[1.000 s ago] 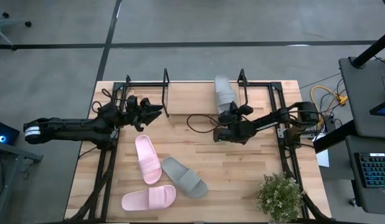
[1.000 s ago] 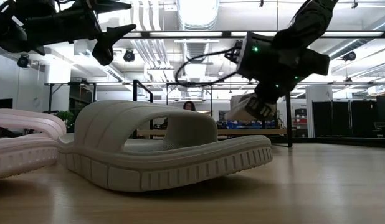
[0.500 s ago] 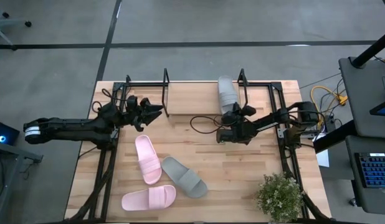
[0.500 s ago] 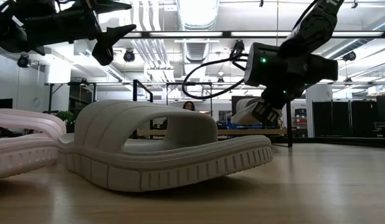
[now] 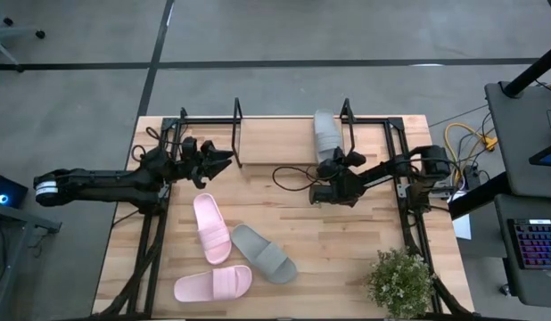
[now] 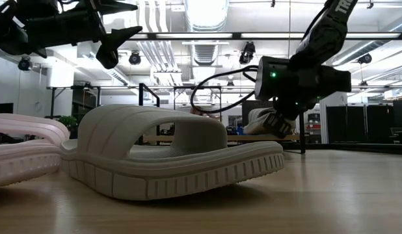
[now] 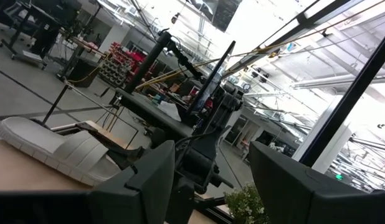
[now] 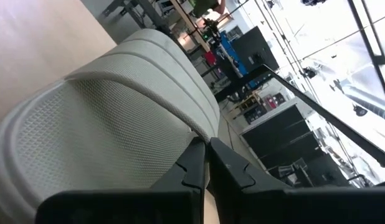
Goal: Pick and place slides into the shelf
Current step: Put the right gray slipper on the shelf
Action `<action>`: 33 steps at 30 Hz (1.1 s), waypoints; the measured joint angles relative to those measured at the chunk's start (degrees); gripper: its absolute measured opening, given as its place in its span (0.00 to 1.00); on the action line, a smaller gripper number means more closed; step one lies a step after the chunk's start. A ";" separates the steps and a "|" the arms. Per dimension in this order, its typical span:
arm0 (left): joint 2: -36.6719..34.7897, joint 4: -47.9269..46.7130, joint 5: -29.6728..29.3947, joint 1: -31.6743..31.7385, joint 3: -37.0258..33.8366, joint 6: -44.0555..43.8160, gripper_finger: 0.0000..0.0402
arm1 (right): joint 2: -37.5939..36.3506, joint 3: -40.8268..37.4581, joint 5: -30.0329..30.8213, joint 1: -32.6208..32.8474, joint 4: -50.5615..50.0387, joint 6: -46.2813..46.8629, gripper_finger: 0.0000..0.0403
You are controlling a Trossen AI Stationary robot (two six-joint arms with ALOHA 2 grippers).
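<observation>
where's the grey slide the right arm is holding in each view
High view: grey slide at the shelf's right end, just beyond the right gripper.
Low view: pale shape right of centre, under the right gripper.
Left wrist view: lying in the lower left.
Right wrist view: fills the left half of the frame, clamped by the right gripper.
Shared landmark: the right arm's dark gripper.

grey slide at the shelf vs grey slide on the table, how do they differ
The grey slide at the shelf is pinched by the right gripper; the grey slide on the table lies free. The first runs front to back at the shelf, the second lies diagonally beside pink slides. Both are the same grey foam.
</observation>
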 joint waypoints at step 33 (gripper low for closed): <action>0.00 0.01 -0.10 0.00 0.07 -0.61 0.48 | 0.85 -0.85 -3.17 -1.25 0.02 6.84 0.02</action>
